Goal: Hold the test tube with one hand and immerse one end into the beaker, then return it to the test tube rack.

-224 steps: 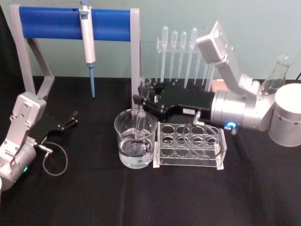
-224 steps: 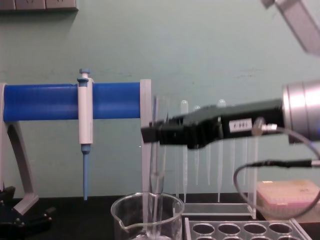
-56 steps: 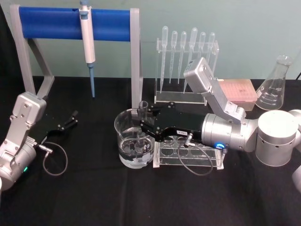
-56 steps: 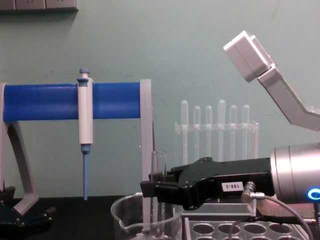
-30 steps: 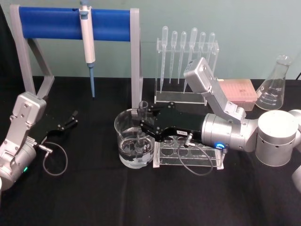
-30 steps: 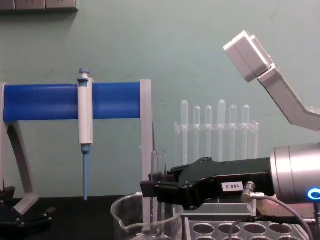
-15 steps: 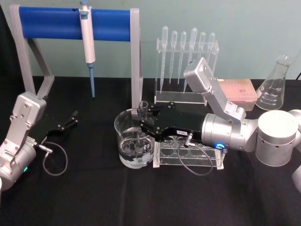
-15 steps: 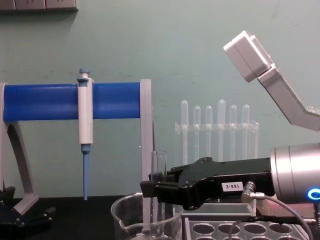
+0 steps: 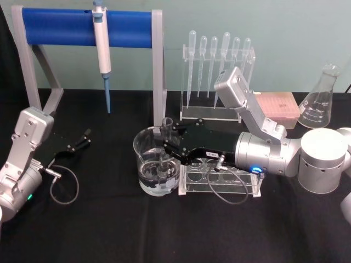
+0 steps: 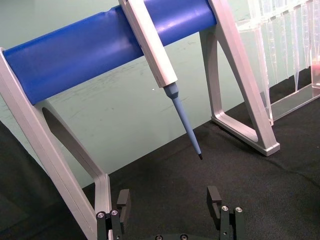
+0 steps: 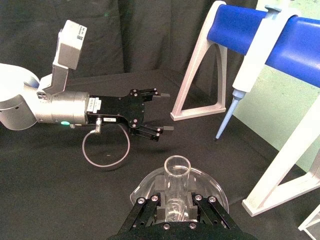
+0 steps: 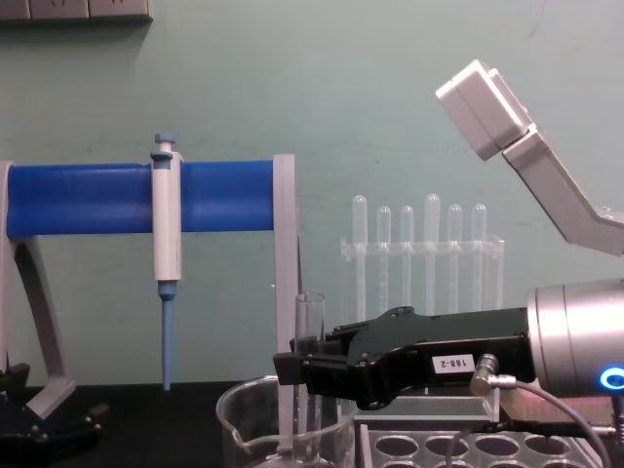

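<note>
One test tube [image 9: 166, 126] stands upright in the beaker [image 9: 145, 172]. Its closed lower end is down in the clear liquid that fills the lower part of the beaker, and its flared open rim stands above the beaker rim. The right claw [image 9: 165, 143] is clamped on the tube's upper half. It reaches in level from the robot's right, over the back-left corner of the test tube rack [image 9: 258, 171]. In the right wrist view the two black fingers [image 11: 157, 202] press on either side of the tube [image 11: 176, 171], with the beaker [image 11: 212, 186] below them. In the chest view the tube [image 12: 310, 314] rises out of the claw [image 12: 292, 369] above the beaker [image 12: 244, 429]. The rack [image 12: 468, 450], clear with round holes, sits just beside the beaker on its right side, and the holes in view hold nothing. The left claw [image 9: 82, 138] is parked low over the black tabletop [image 9: 164, 230] at the robot's left, well apart from the beaker. Its fingers are apart with nothing between them, as the left wrist view [image 10: 168, 200] and the right wrist view [image 11: 169, 111] both show. A white-and-blue pipettor [image 9: 102, 46] hangs on the blue bar stand [image 9: 60, 27] at back left. Behind the rack is a clear holder of plastic pipettes [image 9: 219, 60]. A pink tip box [image 9: 277, 104] and an Erlenmeyer flask [image 9: 321, 101] stand at back right.
</note>
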